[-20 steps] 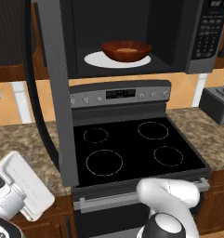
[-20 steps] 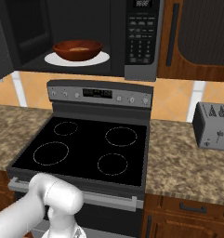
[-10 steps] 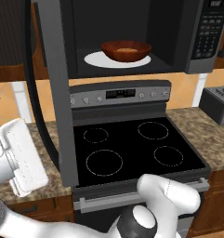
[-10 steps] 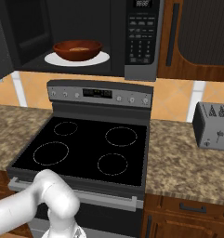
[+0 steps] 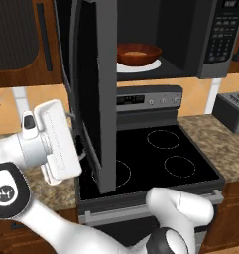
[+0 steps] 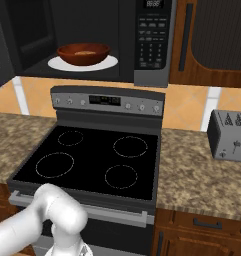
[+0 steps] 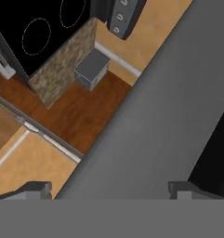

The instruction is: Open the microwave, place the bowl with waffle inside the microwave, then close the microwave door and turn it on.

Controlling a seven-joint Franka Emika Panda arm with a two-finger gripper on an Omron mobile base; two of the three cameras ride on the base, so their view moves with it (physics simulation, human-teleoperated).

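Right base view: waffle (image 6: pixel 85 52) in bowl (image 6: pixel 84 54) inside microwave (image 6: pixel 142 40); jaws spread wide.

The white turntable plate (image 6: pixel 82 63) on the microwave (image 6: pixel 142 45) floor carries the bowl (image 6: pixel 84 53) at its middle, its white rim showing all round — the waffle (image 6: pixel 85 52) lies inside the bowl. Below, the granite counter (image 6: pixel 202 175) runs on both sides of the black stove (image 6: pixel 92 160), whose glass top is set between the two stretches. On the right stretch a grey toaster (image 6: pixel 228 135) stands near the back edge — well apart from the stove.
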